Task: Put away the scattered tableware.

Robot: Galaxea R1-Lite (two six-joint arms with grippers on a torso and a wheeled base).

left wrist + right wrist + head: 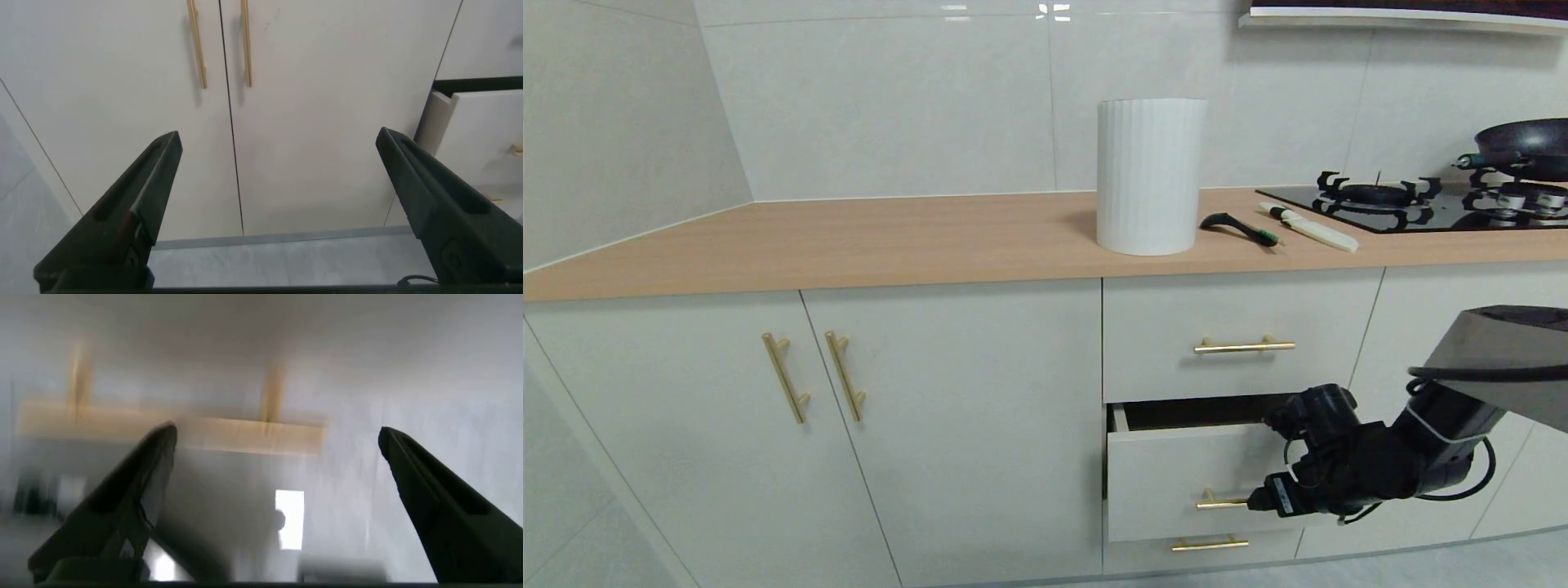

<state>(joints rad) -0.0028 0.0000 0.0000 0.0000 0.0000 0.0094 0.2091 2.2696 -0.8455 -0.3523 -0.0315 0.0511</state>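
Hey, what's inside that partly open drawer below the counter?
The drawer is pulled out only slightly. Above its front shows a dark gap and a bit of its pale side wall. Any contents are hidden by the front panel and shadow.

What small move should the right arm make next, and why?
Probably keep the right end effector open and lift it off the drawer handle, up toward the drawer's top edge. Its fingers are open at the handle, and the drawer is only slightly open.
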